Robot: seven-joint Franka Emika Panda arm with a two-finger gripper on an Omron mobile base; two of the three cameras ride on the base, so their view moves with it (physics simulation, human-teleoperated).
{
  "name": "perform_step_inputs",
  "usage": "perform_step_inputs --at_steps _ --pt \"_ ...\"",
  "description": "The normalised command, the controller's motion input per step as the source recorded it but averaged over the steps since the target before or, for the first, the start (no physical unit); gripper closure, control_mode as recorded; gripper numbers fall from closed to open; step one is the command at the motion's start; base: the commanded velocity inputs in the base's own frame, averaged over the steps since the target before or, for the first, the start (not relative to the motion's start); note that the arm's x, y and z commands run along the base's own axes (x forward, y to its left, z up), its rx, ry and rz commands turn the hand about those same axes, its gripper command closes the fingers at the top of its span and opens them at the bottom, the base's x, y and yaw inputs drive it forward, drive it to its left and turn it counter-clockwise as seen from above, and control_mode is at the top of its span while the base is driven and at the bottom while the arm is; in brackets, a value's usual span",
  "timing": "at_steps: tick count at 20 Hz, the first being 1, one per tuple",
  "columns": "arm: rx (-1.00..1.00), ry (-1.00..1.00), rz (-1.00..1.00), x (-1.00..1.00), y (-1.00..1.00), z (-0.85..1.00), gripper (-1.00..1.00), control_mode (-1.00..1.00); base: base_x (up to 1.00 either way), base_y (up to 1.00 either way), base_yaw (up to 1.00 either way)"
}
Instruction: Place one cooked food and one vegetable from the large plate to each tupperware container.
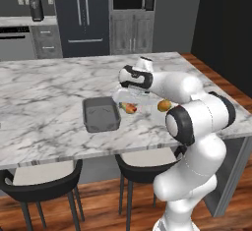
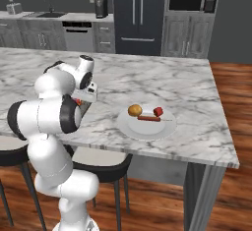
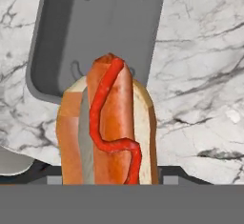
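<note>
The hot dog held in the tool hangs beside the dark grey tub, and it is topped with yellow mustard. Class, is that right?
Not quite. The hand view shows the hot dog in the tool beside the dark grey tub, but its topping is a red line of sauce, not yellow mustard.

The desk (image 2: 197,87) is a grey-veined white marble slab spanning each base view. Directly on it lie a dark grey tub (image 1: 101,114), centre-left in the left base view, and a round white plate (image 2: 146,125), centre-right in the right base view.
</note>
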Motion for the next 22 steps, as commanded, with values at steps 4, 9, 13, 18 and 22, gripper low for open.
perform_step_inputs --at_steps 4,9,13,18,22 --pt "-0.16 -0.13 -0.4 0.55 1.0 0.0 1.0 -1.0 0.0 0.0 0.0" --pt "-0.13 -0.01 -0.36 0.79 1.0 -0.09 1.0 -1.0 0.0 0.0 0.0" --pt "-0.06 0.05 -0.18 0.81 0.7 -0.26 1.0 -1.0 0.0 0.0 0.0" --pt "0.0 0.08 -0.06 0.61 0.12 -0.13 1.0 -1.0 0.0 0.0 0.0" --pt "0.0 0.08 0.0 0.64 -0.07 -0.11 1.0 -1.0 0.0 0.0 0.0"
